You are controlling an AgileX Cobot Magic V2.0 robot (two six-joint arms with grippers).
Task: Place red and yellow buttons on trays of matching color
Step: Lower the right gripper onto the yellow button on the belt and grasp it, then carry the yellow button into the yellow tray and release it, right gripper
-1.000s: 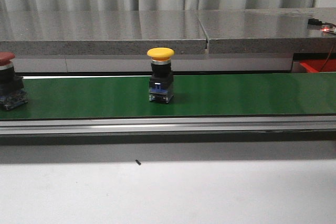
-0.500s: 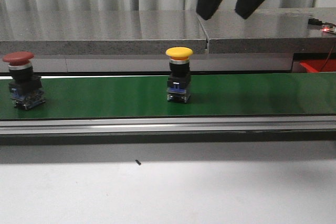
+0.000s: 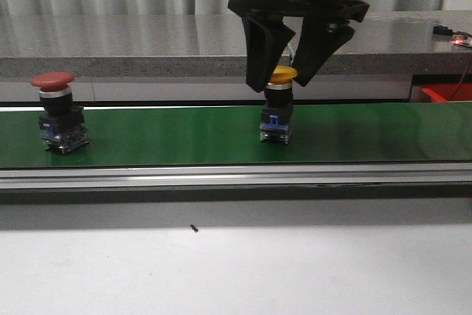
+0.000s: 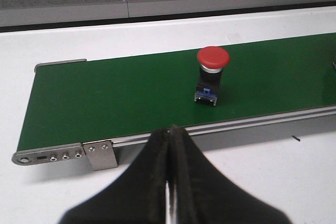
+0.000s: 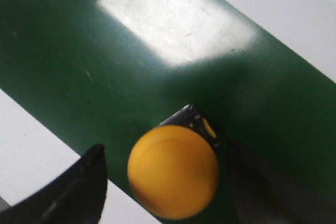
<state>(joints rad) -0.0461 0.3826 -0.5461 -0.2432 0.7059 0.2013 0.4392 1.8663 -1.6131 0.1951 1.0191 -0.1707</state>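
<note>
- The right end effector (image 3: 281, 79) hangs with its fingers spread on either side of the yellow button (image 3: 279, 105), whose cap sits between the two fingertips in the front view; nothing is pinched yet.
- That button stands upright on the green conveyor belt (image 3: 162, 134), a little right of the belt's middle. The red button (image 3: 60, 112) stands upright too, well apart at about 9 o'clock from the yellow one.
- In the right wrist view the yellow cap (image 5: 173, 171) lies between the two dark fingers, both only a blur (so I cannot say how well it is centred in the gap).
- Main risk: if the belt is carrying the buttons along, a slow closure could catch the cap's edge rather than the body. The tall, narrow button would then tip over or twist out of the grip.
- Second risk: the cap is smooth and domed, wider than the body below it. Gripping only the cap may let it slip during the lift.
- The left end effector (image 4: 169, 153) has its fingers pressed together and holds nothing; it waits over the white tabletop (image 4: 252, 182) on the near side of the belt. The red button (image 4: 210, 77) sits on the belt beyond it. Left unattended, it may ride past the left arm's reach.
- A red tray (image 3: 446, 94) edge shows at the far right; no yellow tray is visible.
</note>
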